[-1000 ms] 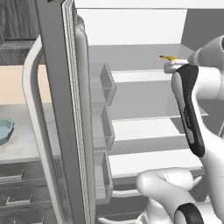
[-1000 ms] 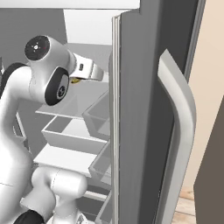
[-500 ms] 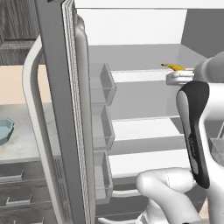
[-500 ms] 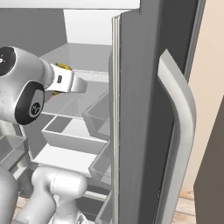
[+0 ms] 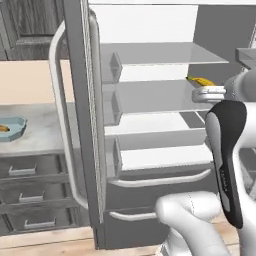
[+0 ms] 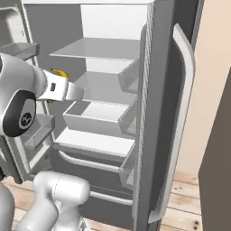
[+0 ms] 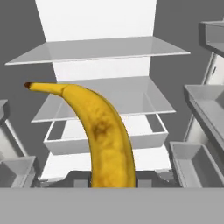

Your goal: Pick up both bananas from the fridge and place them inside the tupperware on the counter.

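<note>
so the fridge [image 5: 150, 125] stands wide open, tall and grey, white inside with grey shelves stacked up the middle and clear bins hanging on both doors. off past its left door runs the counter [image 5: 45, 135], pale marbled stone over dark drawers with metal handles, dark wood cabinets above and a peach wall behind. wooden floor shows at the foot of the fridge in the right base view.

on that counter, near the far edge of the left base view, sits the tupperware [image 5: 11, 129], shallow and light blue, and there's a small orange-yellow shape lying inside it, looks like one banana [image 5: 3, 128] resting in the tray.

now the arm, white with dark joints, is up in front of the fridge's middle shelves. the gripper [image 5: 207, 91] is clamped shut on the second banana [image 7: 103, 131]: the hand view has it rising big and yellow straight up from between the fingertips, brown bruise on its side, dark tip curling off to the upper left. from the left base view its yellow end pokes out just above the hand, level with the middle shelf.
</note>
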Robot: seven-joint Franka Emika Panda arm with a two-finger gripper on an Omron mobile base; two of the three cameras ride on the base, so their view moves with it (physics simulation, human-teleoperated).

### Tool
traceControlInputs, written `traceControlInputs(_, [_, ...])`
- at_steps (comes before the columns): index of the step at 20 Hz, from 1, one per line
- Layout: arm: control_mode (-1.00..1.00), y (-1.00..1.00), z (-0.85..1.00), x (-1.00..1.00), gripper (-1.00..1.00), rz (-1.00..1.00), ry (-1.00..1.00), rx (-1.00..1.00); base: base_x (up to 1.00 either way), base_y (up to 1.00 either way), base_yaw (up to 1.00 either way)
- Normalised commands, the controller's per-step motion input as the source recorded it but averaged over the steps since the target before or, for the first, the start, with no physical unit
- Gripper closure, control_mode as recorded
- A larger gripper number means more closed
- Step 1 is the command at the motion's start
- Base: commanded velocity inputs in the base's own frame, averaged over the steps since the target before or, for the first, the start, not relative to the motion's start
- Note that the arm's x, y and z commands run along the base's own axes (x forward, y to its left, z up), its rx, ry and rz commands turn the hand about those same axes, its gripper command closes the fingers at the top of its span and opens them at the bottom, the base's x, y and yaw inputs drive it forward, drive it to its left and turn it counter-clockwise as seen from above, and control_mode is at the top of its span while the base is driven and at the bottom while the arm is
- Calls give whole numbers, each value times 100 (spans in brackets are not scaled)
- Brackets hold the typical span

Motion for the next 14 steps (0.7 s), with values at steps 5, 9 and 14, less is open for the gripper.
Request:
traceControlInputs(5, [100,0,0,0,100,0,0,0,-96,38,0])
traceControlInputs(9, [100,0,0,0,100,0,0,0,-98,58,0])
traceControlInputs(14, [100,0,0,0,100,0,0,0,-89,79,15])
